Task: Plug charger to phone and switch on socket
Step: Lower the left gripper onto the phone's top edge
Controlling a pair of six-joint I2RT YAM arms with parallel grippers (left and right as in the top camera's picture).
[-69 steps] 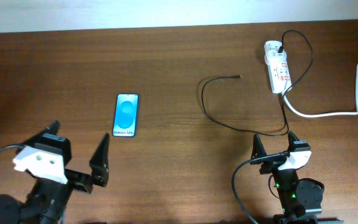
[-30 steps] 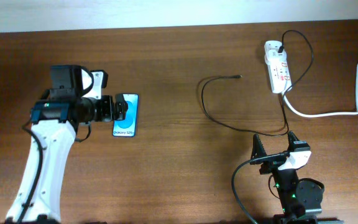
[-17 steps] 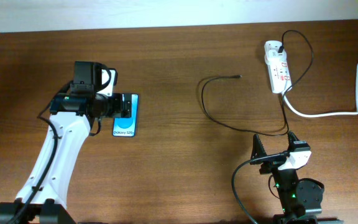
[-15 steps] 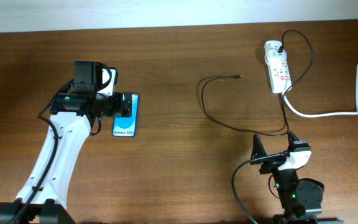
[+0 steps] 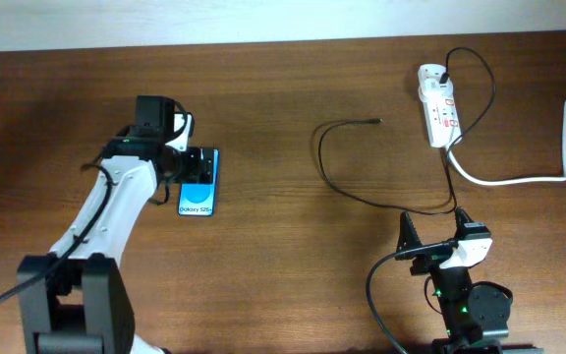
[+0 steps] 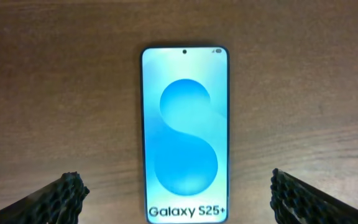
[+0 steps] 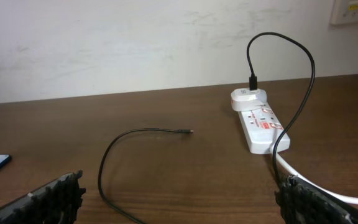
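Blue phone [image 6: 184, 134] flat, long axis near-far, text end twd robot; left fingers [image 6: 64, 196] spread, right fingers [image 7: 55, 199] spread.

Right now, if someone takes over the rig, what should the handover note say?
Left gripper open over the phone, jaws wide of both long edges; phone flat, not gripped.
Right gripper open, empty, at the near edge of the table.
Charger plug tip lies loose mid-table; its other end is in the socket.
Done: nothing. Left: grasp tip, plug into phone, switch socket on.
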